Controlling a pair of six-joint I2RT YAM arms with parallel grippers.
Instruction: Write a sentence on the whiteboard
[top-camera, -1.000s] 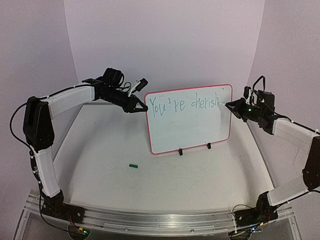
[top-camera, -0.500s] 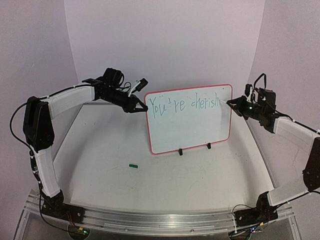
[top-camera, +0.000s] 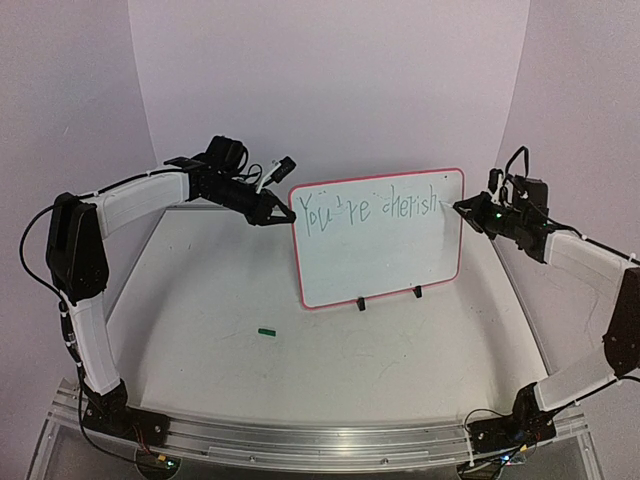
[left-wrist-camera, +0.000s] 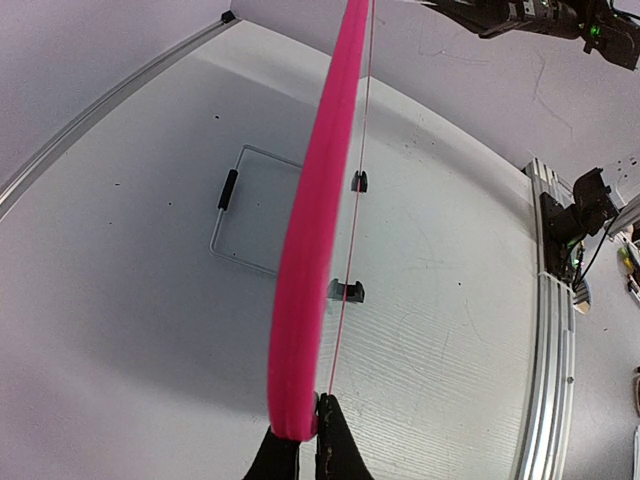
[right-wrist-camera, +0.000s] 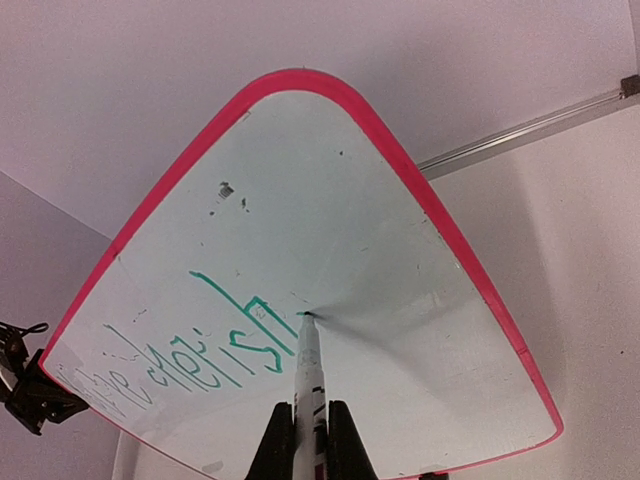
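Far centre, table (top-camera: 200, 320): board (top-camera: 380, 250) upright; writing (top-camera: 370, 208) reaches "cherish".
Left gripper (left-wrist-camera: 303, 445): clenched on board's left frame.
Right gripper (right-wrist-camera: 305, 430): grasping marker (right-wrist-camera: 306, 360), tip touching board.
Risk: little room at right; a hard press could tip the board.

Left tool (top-camera: 281, 215) and right tool (top-camera: 463, 208) both clamped.

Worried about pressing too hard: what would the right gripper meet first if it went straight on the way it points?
The whiteboard: the marker in the right gripper seems to touch its face beside the green writing.
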